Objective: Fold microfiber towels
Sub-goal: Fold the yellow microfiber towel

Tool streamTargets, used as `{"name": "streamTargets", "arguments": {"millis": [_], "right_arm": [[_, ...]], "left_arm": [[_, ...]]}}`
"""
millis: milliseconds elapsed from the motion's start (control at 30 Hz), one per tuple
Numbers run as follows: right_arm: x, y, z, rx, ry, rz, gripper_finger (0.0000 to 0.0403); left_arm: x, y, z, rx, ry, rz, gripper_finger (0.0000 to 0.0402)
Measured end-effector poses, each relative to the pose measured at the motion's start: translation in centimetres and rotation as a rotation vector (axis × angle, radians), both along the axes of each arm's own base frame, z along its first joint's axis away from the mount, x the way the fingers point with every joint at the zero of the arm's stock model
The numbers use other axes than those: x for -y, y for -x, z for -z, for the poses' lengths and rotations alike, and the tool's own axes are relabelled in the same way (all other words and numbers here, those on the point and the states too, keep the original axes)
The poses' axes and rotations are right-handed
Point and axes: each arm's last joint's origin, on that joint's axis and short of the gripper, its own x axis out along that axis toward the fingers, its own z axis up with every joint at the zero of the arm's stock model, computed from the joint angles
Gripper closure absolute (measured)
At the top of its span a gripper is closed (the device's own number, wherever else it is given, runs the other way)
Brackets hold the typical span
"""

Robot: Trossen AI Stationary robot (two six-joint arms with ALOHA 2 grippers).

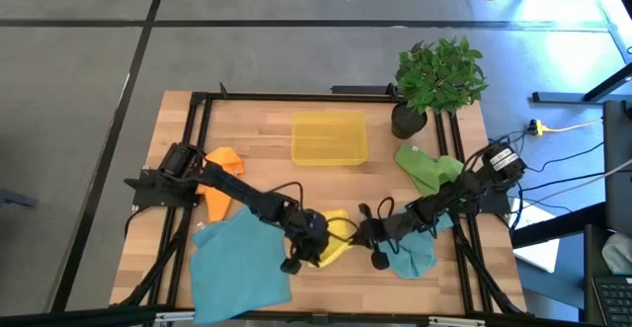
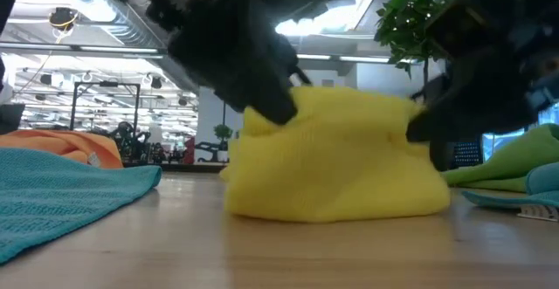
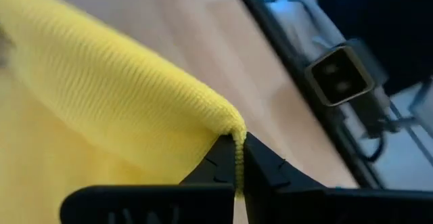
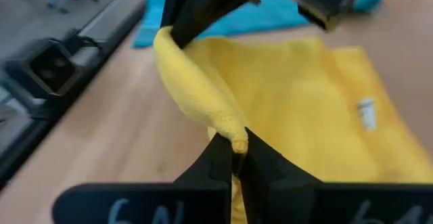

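A yellow towel [image 1: 338, 238] stands bunched at the table's near middle, its lower fold [image 2: 336, 203] on the wood. My left gripper [image 1: 318, 236] is shut on its left upper end and my right gripper [image 1: 359, 235] on its right upper end. A large teal towel [image 1: 237, 260] lies spread at the near left, with an orange towel [image 1: 223, 177] behind it. At the right lie a green towel [image 1: 427, 166] and a second teal towel [image 1: 413, 256]. My left gripper [image 3: 238, 166] pinches a folded corner of the yellow towel [image 3: 235, 132] between its two fingers, slanting down from the table's left. The edge runs away from the fingers as a raised ridge. The towel's bottom lies on the table. My right gripper [image 4: 237, 155] pinches the other end of the same raised edge [image 4: 235, 137] between its two fingers, slanting down from the table's right. The edge stays up between the two grippers. The rest of the towel [image 4: 318, 109] lies on the table.
A translucent yellow bin [image 1: 329, 137] sits at the far middle and a potted plant [image 1: 436, 78] at the far right corner. A black frame [image 1: 197, 149] runs along the table's sides. Bare wood shows between the bin and the yellow towel.
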Motion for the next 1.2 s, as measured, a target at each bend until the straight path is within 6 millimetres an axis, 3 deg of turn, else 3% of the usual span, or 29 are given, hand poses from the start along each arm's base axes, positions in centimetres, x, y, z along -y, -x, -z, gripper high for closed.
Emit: {"name": "streamTargets", "arguments": {"millis": [200,300,467,600,667,933,1200], "right_arm": [[1.2,0.1,0.4,-0.012,-0.008,0.06,0.0393],[1.1,0.0,0.2,0.014,-0.019,0.041,0.0393],[-0.5,0.1,-0.3,0.007,-0.091,-0.069,0.0393],[-2.5,-0.7,-1.8,0.049,-0.136,-0.157,0.0393],[-3.0,-1.2,-2.2,0.043,-0.108,-0.173,0.0393],[-0.5,-2.0,-0.9,-0.101,-0.061,0.018,0.0393],[1.4,-2.1,-0.2,-0.131,-0.058,0.138,0.0393]], "left_arm": [[-2.0,2.0,-0.4,0.085,0.063,-0.107,0.0401],[-2.1,2.9,-1.5,0.147,0.106,-0.13,0.0401],[0.3,3.9,-1.9,0.136,0.128,-0.148,0.0401],[3.1,4.7,-2.5,0.165,0.129,-0.102,0.0401],[3.4,5.2,-2.4,0.162,0.101,-0.098,0.0401],[-0.6,6.0,0.9,0.04,0.091,-0.256,0.0401],[-3.4,6.5,2.5,0.013,0.097,-0.339,0.0401]]}}
